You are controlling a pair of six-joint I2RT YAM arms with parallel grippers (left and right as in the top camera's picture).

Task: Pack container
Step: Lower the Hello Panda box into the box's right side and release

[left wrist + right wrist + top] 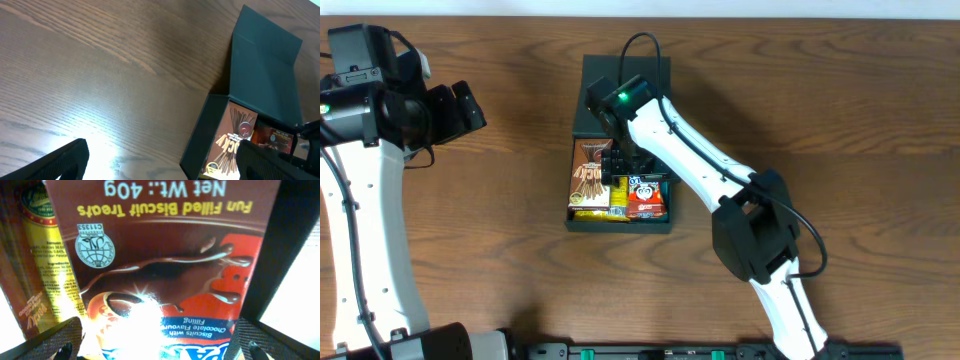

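Observation:
The container [620, 225] is a dark box in the middle of the table, its flap lid [620, 90] lying open behind it. Inside lie a brown Pocky box [590, 172], a red biscuit box [648, 197] and a yellow packet [590, 212]. My right gripper [620, 165] reaches down into the container. In the right wrist view the gripper [157, 345] stands open, its fingers on either side of the red biscuit box [165, 255]. My left gripper [475, 110] hovers open and empty at the far left; in its own view it [162, 160] faces bare table, the container [200, 135] off to the right.
Bare wooden table surrounds the container on all sides. The right arm [720, 180] crosses from the front right over the container's right half. The left arm's column [370, 220] stands along the left edge.

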